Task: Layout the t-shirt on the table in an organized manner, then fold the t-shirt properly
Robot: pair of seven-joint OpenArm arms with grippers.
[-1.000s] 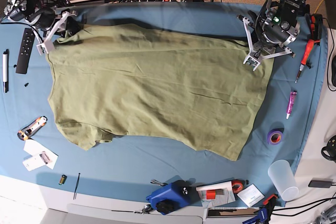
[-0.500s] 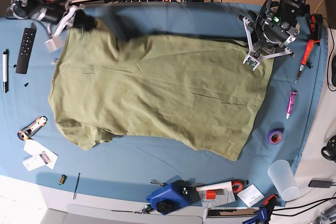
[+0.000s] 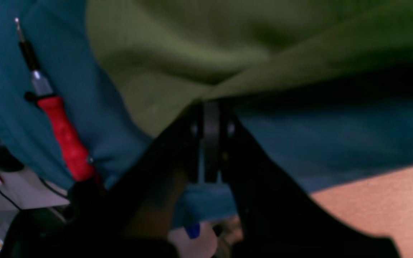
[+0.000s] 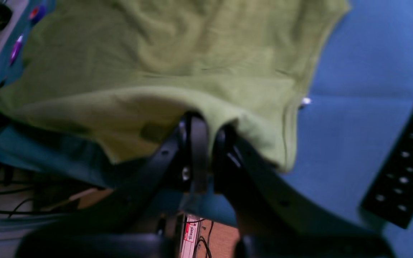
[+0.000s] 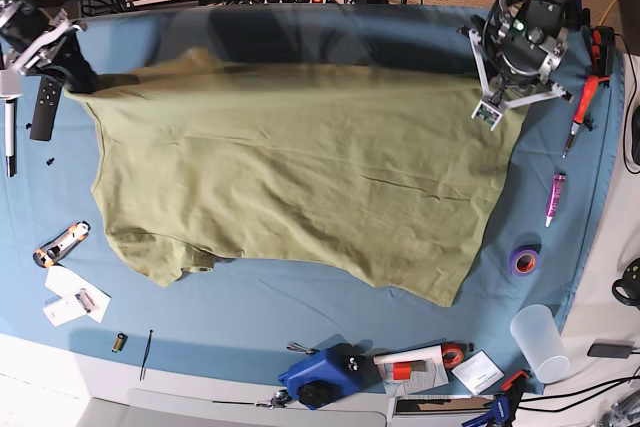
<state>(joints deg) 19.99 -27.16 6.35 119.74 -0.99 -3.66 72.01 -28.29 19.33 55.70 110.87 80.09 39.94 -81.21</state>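
The olive-green t-shirt (image 5: pixel 300 177) lies spread across the light blue table (image 5: pixel 300 312), its far edge lifted and stretched between both arms. My right gripper (image 5: pixel 68 82), at the far left, is shut on the shirt's far left corner; in the right wrist view (image 4: pixel 201 122) the cloth (image 4: pixel 156 64) drapes over the closed jaws. My left gripper (image 5: pixel 492 112), at the far right, is shut on the shirt's far right edge; in the left wrist view (image 3: pixel 210 105) the jaws pinch the hem of the shirt (image 3: pixel 177 46).
A black remote (image 5: pixel 44 107) and a pen (image 5: pixel 10 137) lie beside the right gripper. A red screwdriver (image 5: pixel 583 102), purple marker (image 5: pixel 554 199), tape roll (image 5: pixel 523 261) and plastic cup (image 5: pixel 538 342) sit at the right. A blue tool (image 5: pixel 320 372) lies at the front edge.
My right gripper has moved left with the shirt corner, pulling the far edge outward and taut. My left gripper has shifted slightly away, still holding its edge.
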